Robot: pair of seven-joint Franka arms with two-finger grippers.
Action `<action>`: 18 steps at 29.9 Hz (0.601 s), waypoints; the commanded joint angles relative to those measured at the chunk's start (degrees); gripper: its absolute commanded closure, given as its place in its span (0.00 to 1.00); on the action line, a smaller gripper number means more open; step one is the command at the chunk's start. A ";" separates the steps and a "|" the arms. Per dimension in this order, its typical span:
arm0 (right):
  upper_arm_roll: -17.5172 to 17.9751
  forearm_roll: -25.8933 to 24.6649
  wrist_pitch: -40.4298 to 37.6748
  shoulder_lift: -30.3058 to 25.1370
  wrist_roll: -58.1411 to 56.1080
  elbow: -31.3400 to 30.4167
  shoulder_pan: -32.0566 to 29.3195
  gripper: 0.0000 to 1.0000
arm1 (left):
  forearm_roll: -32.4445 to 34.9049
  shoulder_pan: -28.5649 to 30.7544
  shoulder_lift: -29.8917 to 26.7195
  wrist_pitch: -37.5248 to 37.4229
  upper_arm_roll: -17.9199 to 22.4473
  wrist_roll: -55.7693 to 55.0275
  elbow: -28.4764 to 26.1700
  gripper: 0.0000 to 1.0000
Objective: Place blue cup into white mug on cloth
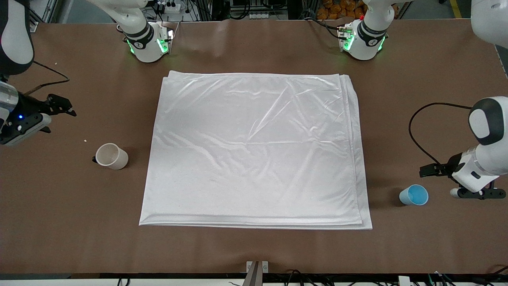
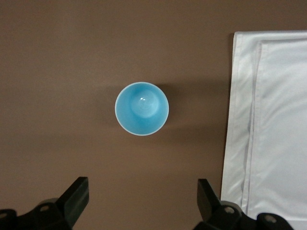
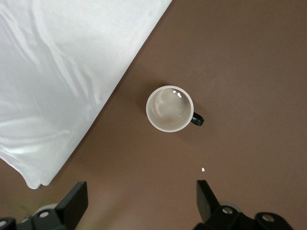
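The blue cup stands upright on the brown table, off the cloth, at the left arm's end. In the left wrist view the blue cup is seen from above. My left gripper hangs open and empty over the table beside it. The white mug with its black handle stands on the table at the right arm's end, beside the cloth. My right gripper is open and empty over the table near the mug. The white cloth lies flat mid-table with nothing on it.
A small white crumb lies on the table near the mug. A black cable loops over the table by the left arm. The two arm bases stand farther from the front camera than the cloth.
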 commanded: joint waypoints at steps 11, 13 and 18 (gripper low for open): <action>0.61 -1.94 10.48 6.16 -24.13 -3.49 -0.52 0.00 | 1.48 1.90 9.12 11.92 1.47 7.38 2.41 0.00; 0.61 -2.29 12.23 6.77 -27.28 -4.28 -0.52 0.00 | 1.48 2.51 9.91 13.24 1.47 8.17 2.49 0.00; 0.61 -2.73 15.49 9.32 -37.12 -4.55 -0.78 0.00 | 1.39 3.04 10.71 14.74 1.47 9.23 2.41 0.00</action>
